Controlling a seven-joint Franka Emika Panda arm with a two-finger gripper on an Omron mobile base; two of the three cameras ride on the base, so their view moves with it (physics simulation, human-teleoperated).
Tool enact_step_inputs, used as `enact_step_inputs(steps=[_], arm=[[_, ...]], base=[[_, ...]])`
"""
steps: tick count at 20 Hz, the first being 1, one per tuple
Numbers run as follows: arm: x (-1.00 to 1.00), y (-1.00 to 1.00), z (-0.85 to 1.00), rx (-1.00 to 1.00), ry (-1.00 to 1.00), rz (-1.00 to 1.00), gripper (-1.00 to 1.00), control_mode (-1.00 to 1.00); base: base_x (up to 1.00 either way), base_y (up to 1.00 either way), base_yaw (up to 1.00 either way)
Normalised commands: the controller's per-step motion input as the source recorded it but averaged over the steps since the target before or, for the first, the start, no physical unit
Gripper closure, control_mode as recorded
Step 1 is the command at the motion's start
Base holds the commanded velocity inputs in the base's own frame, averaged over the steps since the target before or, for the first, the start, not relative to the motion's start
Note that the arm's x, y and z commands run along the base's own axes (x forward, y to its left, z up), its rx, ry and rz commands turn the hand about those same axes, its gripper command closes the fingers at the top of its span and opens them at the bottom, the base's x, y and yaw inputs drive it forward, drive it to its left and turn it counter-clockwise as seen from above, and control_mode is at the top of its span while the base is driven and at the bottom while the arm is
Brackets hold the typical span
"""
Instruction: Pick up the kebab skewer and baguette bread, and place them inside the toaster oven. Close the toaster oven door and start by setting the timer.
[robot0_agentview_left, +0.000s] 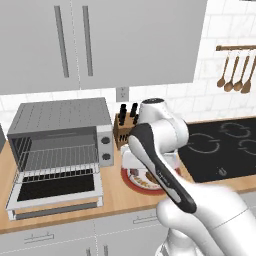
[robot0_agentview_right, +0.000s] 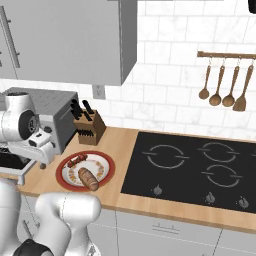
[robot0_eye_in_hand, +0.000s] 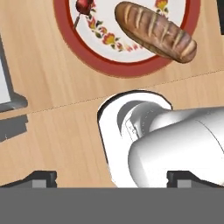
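The golden-brown slashed baguette bread (robot0_eye_in_hand: 155, 31) lies on the red-rimmed plate (robot0_eye_in_hand: 127, 70) ahead of the released gripper (robot0_eye_in_hand: 111, 178), its long axis slanting across the gripper's line; dark-chunked kebab skewer (robot0_agentview_right: 77, 160) beside it.

**Rendered home kitchen**

It was a simulated kitchen: wood counter (robot0_agentview_right: 130, 200) under grey wall cabinets (robot0_agentview_left: 125, 40), white tile backsplash (robot0_agentview_right: 165, 60), black induction cooktop (robot0_agentview_right: 192, 170), knife block (robot0_agentview_right: 90, 128), wooden spoons on a rail (robot0_agentview_right: 222, 82), wall outlet (robot0_agentview_left: 122, 93), a silver toaster oven (robot0_agentview_left: 60, 140), and a red-rimmed plate (robot0_agentview_right: 62, 172) of food.
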Motion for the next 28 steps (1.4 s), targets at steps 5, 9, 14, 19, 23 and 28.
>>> enact_step_inputs(steps=[5, 9, 14, 19, 23, 28], arm=[[0.05, -0.36, 0.0, 0.08, 0.13, -0.21, -1.0, -1.0], [0.02, -0.16, -0.1, 0.08, 0.15, -0.21, -1.0, -1.0], [0.21, 0.0, -0.16, 0.08, 0.14, -0.16, -1.0, -1.0], [0.34, 0.0, -0.12, 0.01, 0.0, -0.07, -1.0, -1.0], [0.63, 0.01, -0.26, 0.0, 0.0, -0.06, -1.0, -1.0], [0.52, 0.02, -0.32, 0.0, 0.0, -0.07, -1.0, -1.0]], base=[[0.0, 0.0, 0.0], [0.0, 0.0, 0.0], [0.0, 0.0, 0.0], [0.0, 0.0, 0.0], [0.0, 0.0, 0.0], [0.0, 0.0, 0.0]])
